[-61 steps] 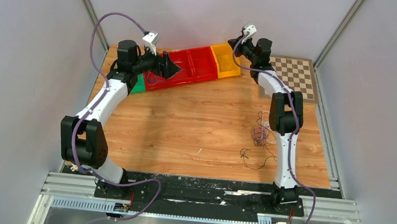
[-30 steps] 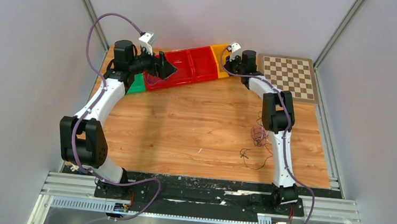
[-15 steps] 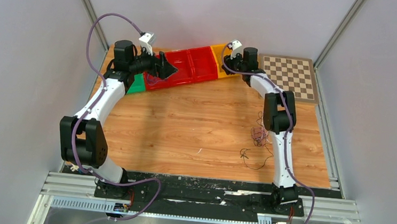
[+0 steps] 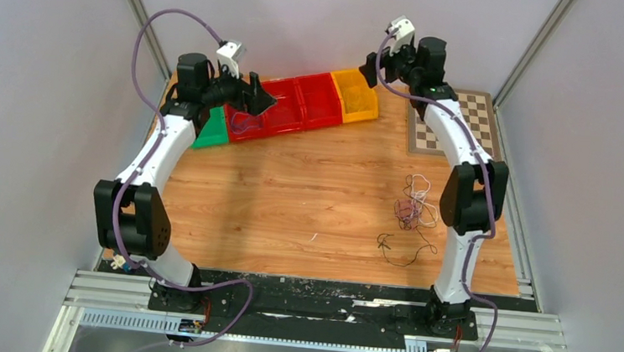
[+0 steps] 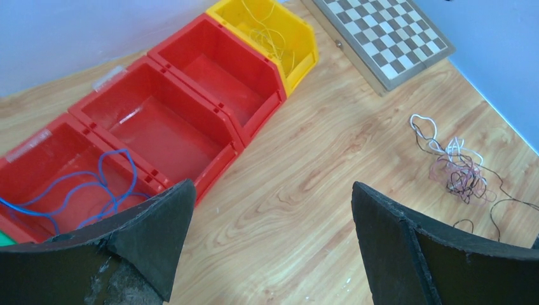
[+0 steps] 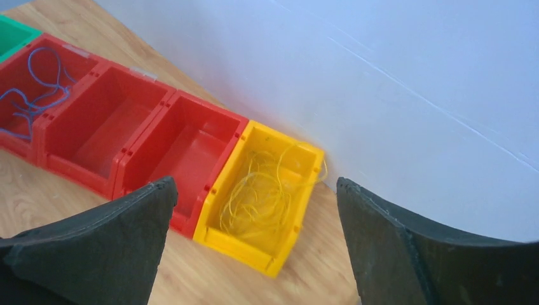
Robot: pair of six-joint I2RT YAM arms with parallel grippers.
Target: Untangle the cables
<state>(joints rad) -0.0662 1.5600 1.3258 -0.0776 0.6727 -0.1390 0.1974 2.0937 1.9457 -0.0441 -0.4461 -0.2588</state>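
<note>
jaws wide; cables (image 4: pixel 411 207) on wooden table (image 4: pixel 291 191), grey walls (image 4: pixel 35 121)

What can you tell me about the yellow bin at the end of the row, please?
The yellow bin is a glossy, open-topped plastic box with a lowered front. It sits upright on the wooden table, flush against a red bin. Thin yellow wire lies loosely coiled inside, one strand spilling over a far corner.
</note>
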